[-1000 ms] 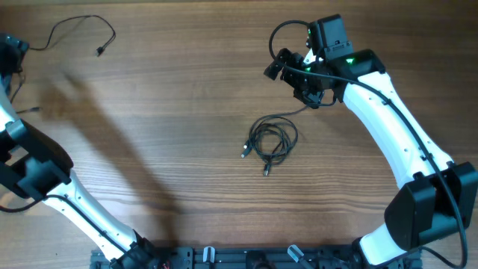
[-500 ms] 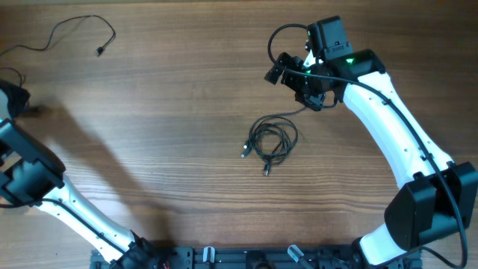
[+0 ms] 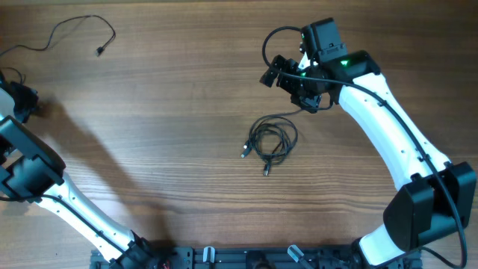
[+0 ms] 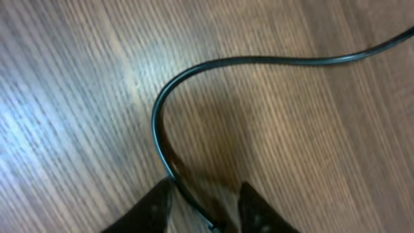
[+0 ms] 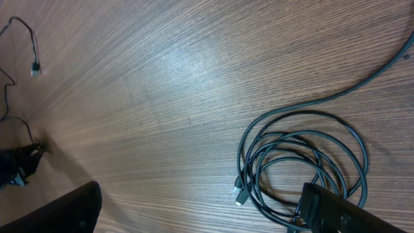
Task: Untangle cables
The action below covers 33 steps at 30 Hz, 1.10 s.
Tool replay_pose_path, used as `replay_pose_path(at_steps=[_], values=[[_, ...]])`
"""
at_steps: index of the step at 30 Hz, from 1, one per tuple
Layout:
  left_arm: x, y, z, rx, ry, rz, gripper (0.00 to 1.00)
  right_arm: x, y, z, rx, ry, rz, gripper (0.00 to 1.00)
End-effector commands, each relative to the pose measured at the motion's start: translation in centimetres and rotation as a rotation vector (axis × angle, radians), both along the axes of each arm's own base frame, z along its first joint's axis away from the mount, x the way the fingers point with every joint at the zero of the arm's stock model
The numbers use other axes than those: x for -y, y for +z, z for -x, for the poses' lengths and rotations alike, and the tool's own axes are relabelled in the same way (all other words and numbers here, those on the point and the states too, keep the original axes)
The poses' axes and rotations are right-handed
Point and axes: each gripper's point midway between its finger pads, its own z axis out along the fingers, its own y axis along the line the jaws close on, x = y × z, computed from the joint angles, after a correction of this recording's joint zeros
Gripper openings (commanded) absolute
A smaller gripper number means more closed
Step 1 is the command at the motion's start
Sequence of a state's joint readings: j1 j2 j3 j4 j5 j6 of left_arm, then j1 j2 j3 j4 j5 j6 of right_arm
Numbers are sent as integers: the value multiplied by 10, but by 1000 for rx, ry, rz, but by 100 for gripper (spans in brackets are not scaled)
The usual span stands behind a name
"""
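A small coil of thin black cables lies at mid-table, its metal-tipped plugs at its left side. A loose cable snakes at the far left corner and ends in a plug. My left gripper is at the table's left edge. In the left wrist view a curved black cable strand runs down between its fingertips; the jaws stand narrowly apart, the left one touching the strand. My right gripper hovers beyond the coil, wide open and empty.
Bare wooden table surrounds the coil. The thicker black wire of the right arm loops above its wrist. The arm bases and a black rail line the near edge.
My left gripper has moved down the left edge toward the near side, and its jaws have narrowed round the strand. The right gripper has shifted slightly left and stayed open.
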State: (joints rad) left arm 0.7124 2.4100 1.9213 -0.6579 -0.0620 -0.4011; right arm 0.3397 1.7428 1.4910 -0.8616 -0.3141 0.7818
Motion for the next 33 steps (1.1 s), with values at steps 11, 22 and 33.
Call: replay_pose_path(at_steps=[11,22,33], values=[[59,149,-117,753,6,481,4,-3,8,0,21,5,-17,100],[154,128,-194,661,-166,194,100,-1,5,5,-5,5,-9,100],[204,240,-149,638,-550,79,100,29,3,-4,5,-47,41,100]])
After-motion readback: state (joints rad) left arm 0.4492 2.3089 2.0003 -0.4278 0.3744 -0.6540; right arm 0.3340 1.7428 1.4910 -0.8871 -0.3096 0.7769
